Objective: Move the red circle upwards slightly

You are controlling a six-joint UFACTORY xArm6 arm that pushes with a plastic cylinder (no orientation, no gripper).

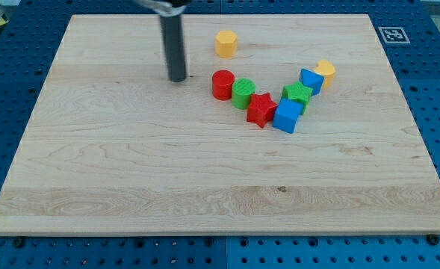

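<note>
The red circle [222, 84] stands on the wooden board [130, 172], a little above the middle. It touches a green circle [243, 93] on its right. My tip [177, 78] rests on the board to the left of the red circle, a short gap away and slightly higher in the view. The rod rises from the tip to the view's top edge.
A red star [261, 110], a blue cube [287, 116], a green star [297, 93], a second blue block [311, 80] and a yellow heart [325, 71] curve up to the right. A yellow hexagon [225, 44] stands alone above the red circle.
</note>
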